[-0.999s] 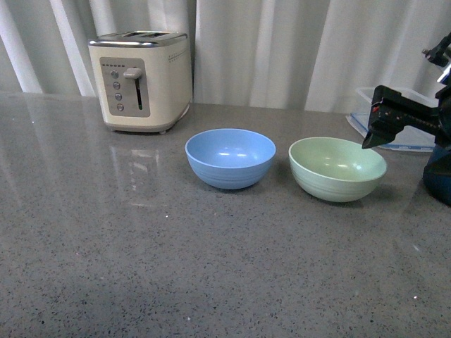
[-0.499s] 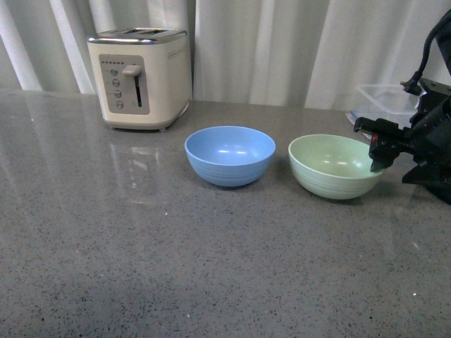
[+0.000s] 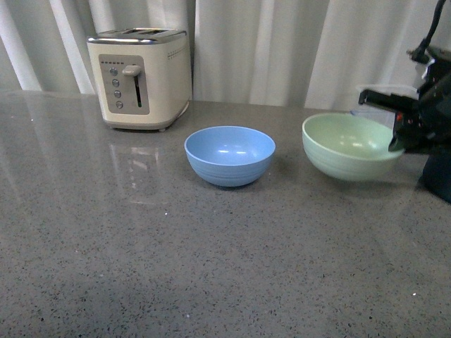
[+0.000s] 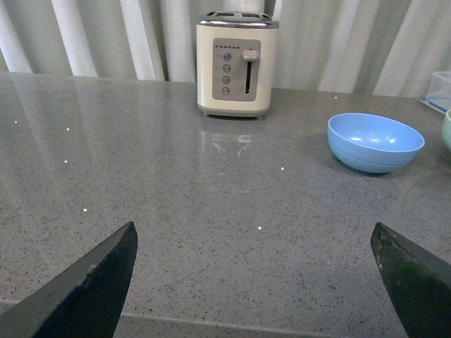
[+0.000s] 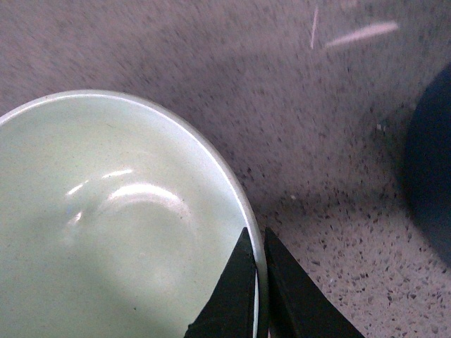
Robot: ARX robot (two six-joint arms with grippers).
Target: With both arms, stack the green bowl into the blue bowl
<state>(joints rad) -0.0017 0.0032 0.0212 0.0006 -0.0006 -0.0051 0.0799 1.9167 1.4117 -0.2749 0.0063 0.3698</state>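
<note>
The green bowl [image 3: 349, 146] hangs lifted a little above the grey counter at the right, tilted slightly. My right gripper [image 3: 399, 141] is shut on its right rim; in the right wrist view the two dark fingers [image 5: 282, 282] pinch the rim of the green bowl [image 5: 106, 225], one inside and one outside. The blue bowl [image 3: 230, 155] stands upright on the counter left of the green bowl, apart from it; it also shows in the left wrist view [image 4: 375, 142]. My left gripper [image 4: 261, 282] is open and empty, low over the counter's near edge, out of the front view.
A cream toaster [image 3: 140, 78] stands at the back left. A clear plastic container [image 3: 373, 107] sits behind the green bowl. A dark navy pot [image 3: 438, 172] stands at the right edge, close to my right arm. White curtains hang behind the counter.
My right gripper has come down onto the green bowl's right rim, shut on it, and lifted the bowl up and slightly to the right. The blue bowl has not moved.
</note>
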